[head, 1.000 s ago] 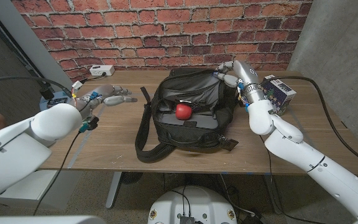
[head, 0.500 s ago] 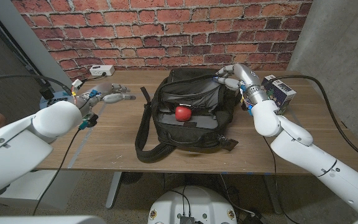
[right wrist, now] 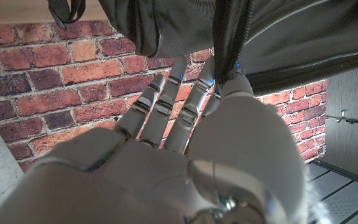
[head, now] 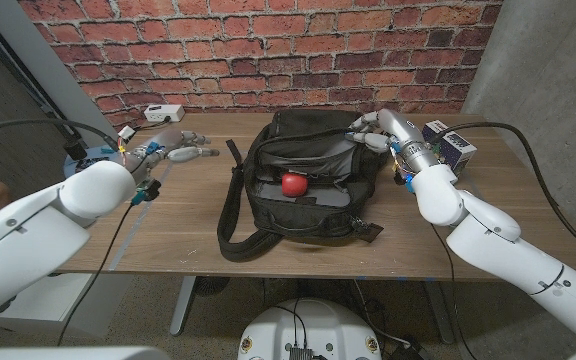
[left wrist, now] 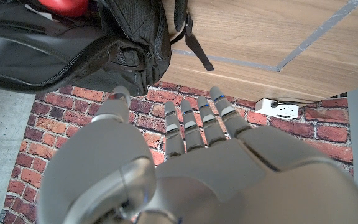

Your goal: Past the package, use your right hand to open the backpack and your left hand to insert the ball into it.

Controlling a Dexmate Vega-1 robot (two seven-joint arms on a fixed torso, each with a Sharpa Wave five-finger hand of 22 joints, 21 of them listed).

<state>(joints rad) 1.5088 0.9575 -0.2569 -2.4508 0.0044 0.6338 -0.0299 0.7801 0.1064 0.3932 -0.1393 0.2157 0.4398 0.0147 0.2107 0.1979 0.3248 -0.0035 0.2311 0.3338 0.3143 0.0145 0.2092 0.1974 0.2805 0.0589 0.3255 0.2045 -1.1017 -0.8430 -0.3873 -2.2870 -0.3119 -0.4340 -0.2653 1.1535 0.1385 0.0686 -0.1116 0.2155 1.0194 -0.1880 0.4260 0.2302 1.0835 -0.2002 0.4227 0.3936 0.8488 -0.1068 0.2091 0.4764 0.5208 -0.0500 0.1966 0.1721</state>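
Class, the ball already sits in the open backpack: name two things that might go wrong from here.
1. The right hand pinches the backpack at its zipper edge; pulling away might drag the bag or tip the red ball out.
2. The package sits beside the right arm and may get knocked.

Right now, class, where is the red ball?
In the head view, the red ball lies inside the open black backpack at mid-table, between both arms.

Package (head: pixel 451 143) partly hidden by right hand (head: pixel 383 128); label prob. unreadable.
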